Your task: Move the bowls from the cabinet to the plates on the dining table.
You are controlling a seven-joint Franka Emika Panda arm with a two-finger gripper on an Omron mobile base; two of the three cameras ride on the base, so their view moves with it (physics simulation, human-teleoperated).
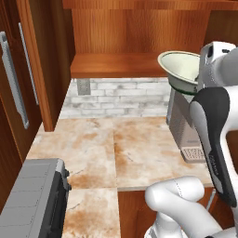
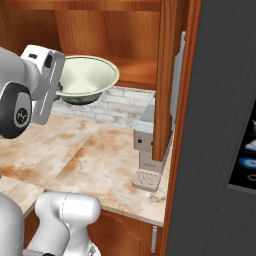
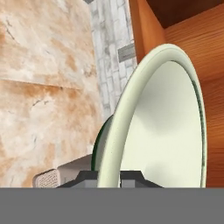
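Hand view shows the hand (image 3: 109, 177) closed on the rim of the cream bowl (image 3: 162, 127): one dark finger tip stands on each side of the thin rim, so the jaws are only a little apart and the bowl is gripped between them. In this view the bowl is seen nearly edge-on, its pale inside turned to the right and the dark green band (image 3: 99, 144) on its outside showing as a narrow strip to the left. Behind it lie the marbled desk (image 3: 39, 87), the white brick wall (image 3: 107, 52) and the wood of the cabinet (image 3: 201, 57). In the left base view the cream bowl (image 1: 180, 69) hangs in the air at the right, in front of the open cabinet (image 1: 121, 32) and at about the height of its wooden shelf (image 1: 116, 65), above the desk (image 1: 107, 148). It is tilted, with the opening turned up and toward the camera. A grey appliance (image 1: 183, 125) stands on the desk just under the bowl, and another grey appliance (image 1: 32, 200) sits at the lower left. A cabinet door (image 1: 14, 93) with a long silver handle stands open at the left. In the right base view the bowl (image 2: 87, 77) is held out from the white arm (image 2: 25, 95), again before the cabinet shelf (image 2: 135, 70) and above the brick wall (image 2: 107, 107).
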